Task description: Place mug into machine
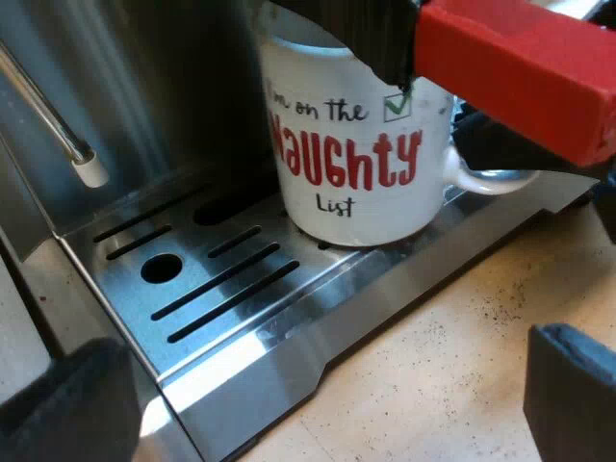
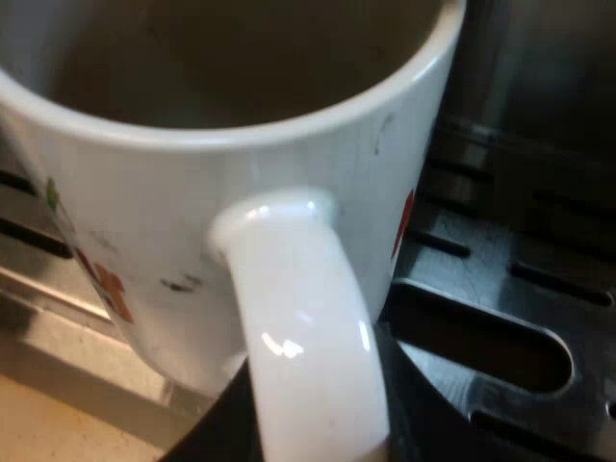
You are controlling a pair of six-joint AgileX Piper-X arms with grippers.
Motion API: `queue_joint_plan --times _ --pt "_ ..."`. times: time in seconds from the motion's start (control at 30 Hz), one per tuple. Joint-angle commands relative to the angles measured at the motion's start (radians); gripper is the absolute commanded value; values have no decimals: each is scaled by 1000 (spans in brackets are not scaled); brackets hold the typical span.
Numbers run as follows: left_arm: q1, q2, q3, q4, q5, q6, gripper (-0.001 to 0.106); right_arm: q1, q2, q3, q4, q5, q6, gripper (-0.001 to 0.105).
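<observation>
A white mug (image 1: 351,164) printed "I'm on the NAUGHTY List" has its base on the slotted metal drip tray (image 1: 212,279) of the espresso machine, under the locked holder's red handle end (image 1: 520,58). My right gripper (image 2: 318,428) is shut on the mug's handle (image 2: 298,318), with dark fingers (image 2: 217,433) on both sides of it. In the left wrist view the right gripper (image 1: 500,144) is a dark shape behind that handle. My left gripper (image 1: 318,395) hangs open over the tray's outer edge, a short way from the mug, with nothing between its fingers (image 1: 573,385).
A steam wand (image 1: 67,144) with a white tip hangs over the tray, beside the machine's steel wall. The beige tabletop (image 1: 452,366) beyond the tray's lip is speckled with coffee grounds.
</observation>
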Motion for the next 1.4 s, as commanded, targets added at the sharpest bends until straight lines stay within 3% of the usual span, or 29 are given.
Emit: queue_joint_plan --times 0.03,0.1,0.2,0.37,0.6,0.8,1.0,1.17,1.4 --pt "-4 -1 -1 -16 5 -12 82 0 -12 -29 -49 8 -15 35" --pt "-4 -1 -1 -16 5 -12 82 0 -16 -29 -46 8 -15 53" --pt "-4 -1 -1 -16 5 -12 82 2 -42 -29 -12 7 -15 65" --pt "-4 -1 -1 -16 5 -12 82 3 -122 -19 83 13 26 65" --pt "-4 -1 -1 -16 5 -12 82 3 -231 81 88 30 53 65" --pt "-4 -1 -1 -16 5 -12 82 3 -241 165 -29 19 52 62" --pt "-4 -1 -1 -21 5 -12 82 3 -192 213 -228 -9 47 44" --pt "-4 -1 -1 -23 5 -12 82 3 -83 212 -406 -55 -21 43" --pt "-4 -1 -1 -23 5 -12 82 0 46 184 -527 -60 -23 43"
